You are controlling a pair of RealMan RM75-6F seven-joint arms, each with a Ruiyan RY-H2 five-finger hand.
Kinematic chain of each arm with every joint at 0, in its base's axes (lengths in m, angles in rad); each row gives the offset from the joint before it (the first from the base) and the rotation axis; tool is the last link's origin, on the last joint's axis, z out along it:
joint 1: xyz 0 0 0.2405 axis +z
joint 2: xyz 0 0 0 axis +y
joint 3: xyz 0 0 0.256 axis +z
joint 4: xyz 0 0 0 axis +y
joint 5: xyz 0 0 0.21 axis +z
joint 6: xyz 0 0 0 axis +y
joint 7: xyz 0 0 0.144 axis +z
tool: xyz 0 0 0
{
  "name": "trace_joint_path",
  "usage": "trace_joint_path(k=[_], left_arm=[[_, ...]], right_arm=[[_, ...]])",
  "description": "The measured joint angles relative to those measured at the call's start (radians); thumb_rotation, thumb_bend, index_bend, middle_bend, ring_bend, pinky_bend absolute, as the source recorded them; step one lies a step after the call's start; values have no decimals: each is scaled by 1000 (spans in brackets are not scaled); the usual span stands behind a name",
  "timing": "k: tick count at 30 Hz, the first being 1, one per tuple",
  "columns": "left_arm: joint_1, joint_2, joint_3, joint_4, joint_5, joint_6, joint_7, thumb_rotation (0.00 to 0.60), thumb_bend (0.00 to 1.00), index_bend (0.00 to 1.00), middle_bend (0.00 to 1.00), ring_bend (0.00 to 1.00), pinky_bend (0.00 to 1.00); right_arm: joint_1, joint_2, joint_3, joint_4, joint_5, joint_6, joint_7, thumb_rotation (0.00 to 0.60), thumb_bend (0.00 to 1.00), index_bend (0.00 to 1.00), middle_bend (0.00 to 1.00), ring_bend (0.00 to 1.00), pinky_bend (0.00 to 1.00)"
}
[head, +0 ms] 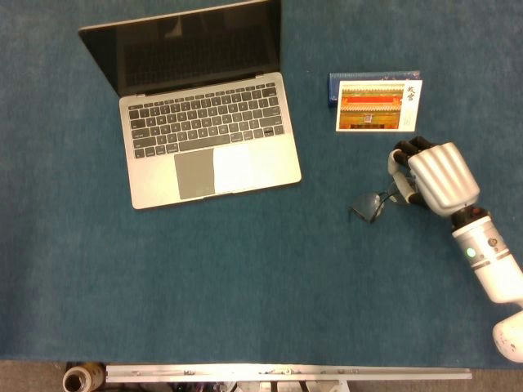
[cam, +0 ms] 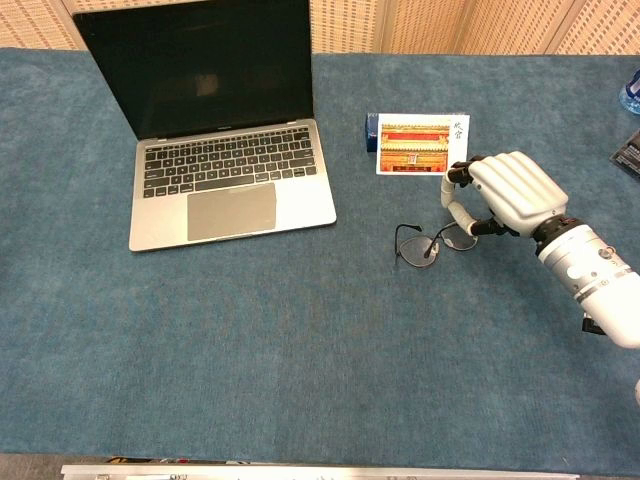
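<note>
A pair of thin dark-framed glasses [head: 369,205] [cam: 421,245] lies on the blue cloth, right of centre. My right hand [head: 437,177] [cam: 508,190] is over their right end. Its thumb and curled fingers [cam: 457,209] are at the right lens, which they partly hide. The left lens stands free and looks slightly tilted. Neither view shows my left hand.
An open silver laptop [head: 208,135] [cam: 225,175] stands at the back left. A picture card of a red building leans on a small blue box [head: 377,104] [cam: 420,144] just behind my right hand. A blue bottle [cam: 632,92] and a dark item [cam: 629,152] sit at the right edge.
</note>
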Motion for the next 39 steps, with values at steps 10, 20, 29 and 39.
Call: trace_joint_path(k=[10, 20, 29, 39], left_arm=[[1, 0, 1, -2, 1, 0, 3, 600, 354, 538, 510, 388, 530], [2, 2, 1, -4, 1, 2, 1, 600, 354, 538, 511, 388, 530], [2, 1, 2, -2, -1, -2, 2, 600, 354, 538, 510, 388, 530], [1, -2, 4, -1, -1, -6, 8, 600, 354, 538, 511, 388, 530]], right_arm=[[0, -20, -13, 41, 1, -14, 8, 600, 451, 541, 470, 379, 684], [-1, -38, -20, 77, 4, -22, 12, 600, 451, 541, 470, 379, 684], [-3, -44, -23, 94, 5, -24, 24, 600, 450, 541, 470, 379, 684], [-2, 19, -13, -50, -33, 51, 31, 600, 449, 541, 470, 379, 684]])
